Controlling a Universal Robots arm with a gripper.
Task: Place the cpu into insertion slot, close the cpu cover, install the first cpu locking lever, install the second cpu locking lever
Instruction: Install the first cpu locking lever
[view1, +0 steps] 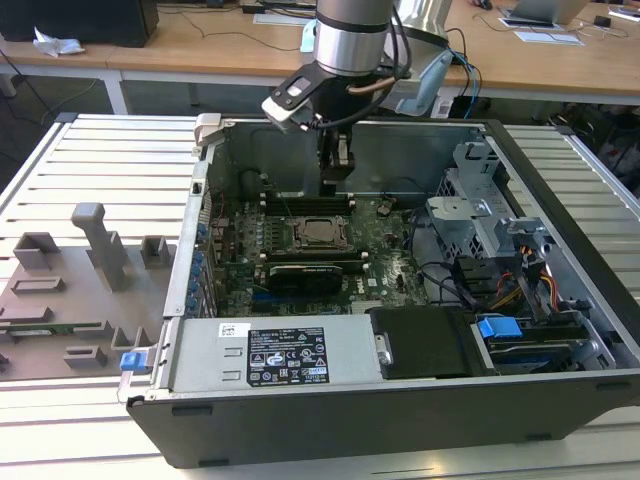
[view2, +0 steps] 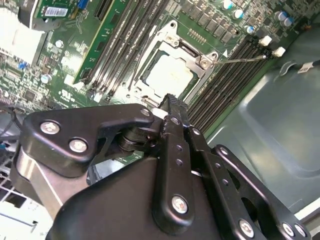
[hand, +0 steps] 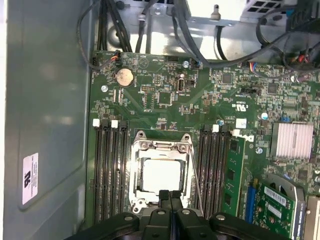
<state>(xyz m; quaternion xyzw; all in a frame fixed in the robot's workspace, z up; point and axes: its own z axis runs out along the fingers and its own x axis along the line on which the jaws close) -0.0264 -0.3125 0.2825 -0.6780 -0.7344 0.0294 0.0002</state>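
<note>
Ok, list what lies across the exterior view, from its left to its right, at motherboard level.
Grey fixture tray → cpu → silvery drive cage → orange and yellow cables.

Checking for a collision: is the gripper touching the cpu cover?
No. In the first wrist view the gripper, jaws shut, overlaps the edge of the cpu cover, but the exterior view shows a gap between them.

From where I stand, the silver arm (view1: 352, 35) comes in from above with its wrist held upright. The black gripper (view1: 334, 172) hangs off it, pointing straight down. In the first wrist view its fingertips (hand: 163, 196) meet, the jaws pressed together with nothing between them.
</note>
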